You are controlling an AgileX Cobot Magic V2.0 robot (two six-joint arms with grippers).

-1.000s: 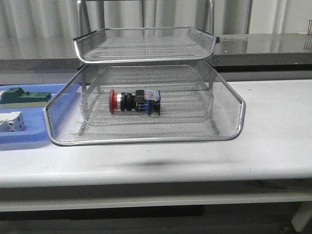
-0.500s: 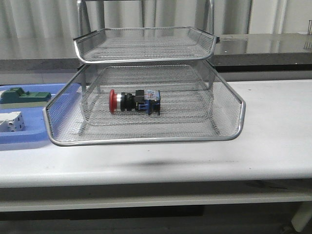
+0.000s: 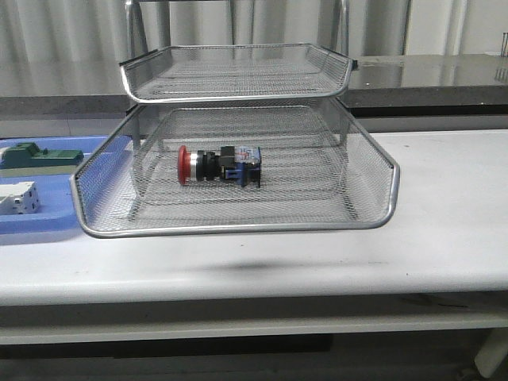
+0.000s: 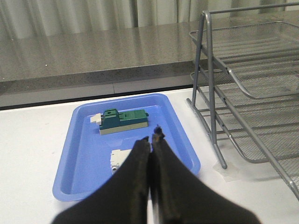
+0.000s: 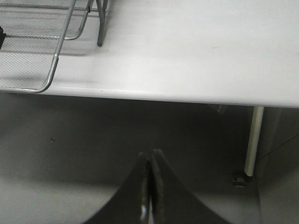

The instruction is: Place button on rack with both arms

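The button, with its red cap to the left and blue-black body, lies on its side in the lower wire-mesh tier of the rack in the front view. No arm shows in the front view. My left gripper is shut and empty, in front of the blue tray beside the rack's frame. My right gripper is shut and empty, above and in front of the table's front edge; the rack's corner shows in its view.
The blue tray left of the rack holds a green block and a white block, also seen in the left wrist view as the green block and white block. A table leg stands at the right.
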